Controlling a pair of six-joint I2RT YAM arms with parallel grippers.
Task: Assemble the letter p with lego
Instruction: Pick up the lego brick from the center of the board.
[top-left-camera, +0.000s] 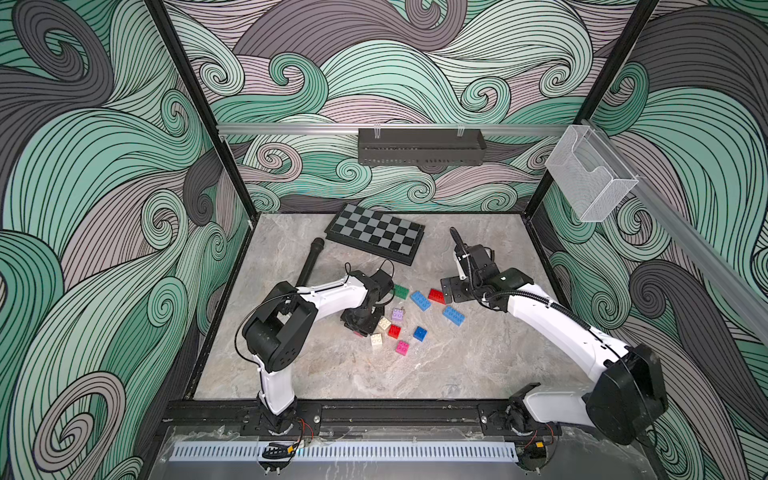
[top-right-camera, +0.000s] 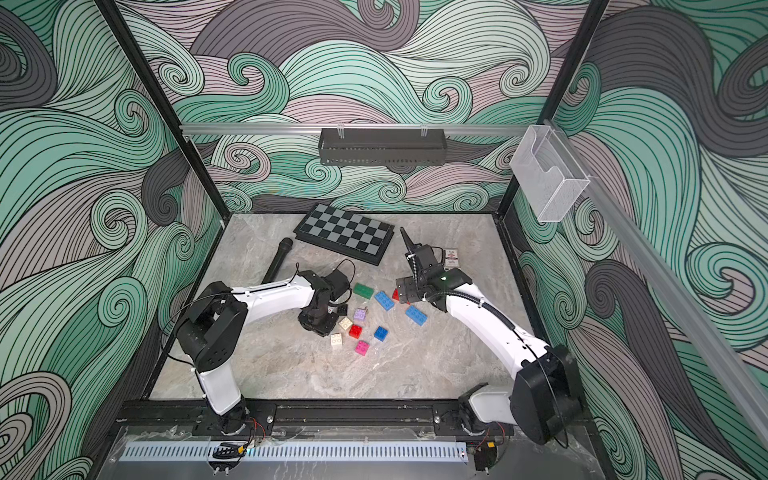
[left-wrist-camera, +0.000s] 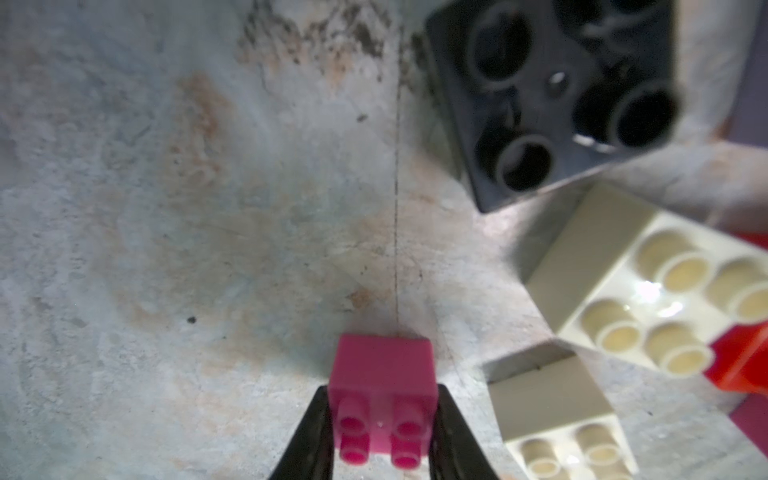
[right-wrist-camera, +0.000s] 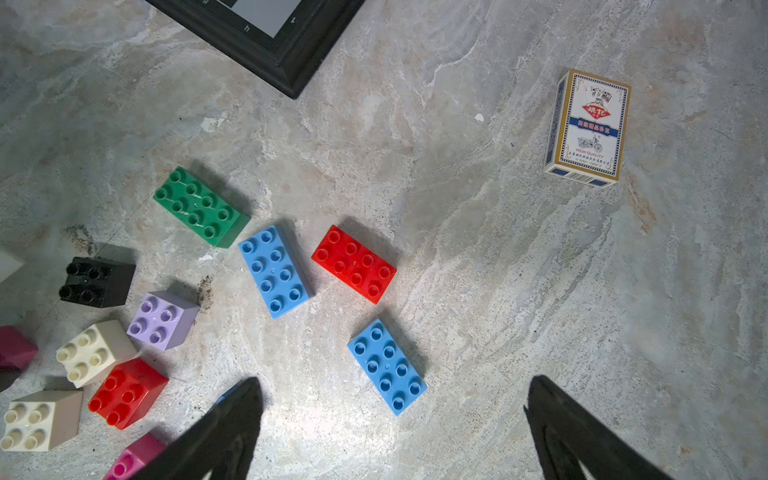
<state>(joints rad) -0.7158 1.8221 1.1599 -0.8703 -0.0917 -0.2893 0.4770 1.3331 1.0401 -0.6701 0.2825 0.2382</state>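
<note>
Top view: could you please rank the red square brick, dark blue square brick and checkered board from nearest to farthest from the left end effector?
From the left end effector:
1. Red square brick, close by, to its right.
2. Dark blue square brick, beyond the red one.
3. Checkered board, at the back.

Our left end effector (left-wrist-camera: 382, 390) grips; our right end effector (right-wrist-camera: 395, 380) stands open.
We reach our left arm (top-left-camera: 328, 293) forward and inward from its base, elbow raised and wrist bent steeply down. Its two black fingers (left-wrist-camera: 316, 432) press against opposite sides of a pink brick (left-wrist-camera: 382, 370). Our right arm (top-left-camera: 552, 316) stretches forward and inward too, wrist tilted down. In the right wrist view its fingers (right-wrist-camera: 232, 424) stand wide apart, holding nothing.
</note>
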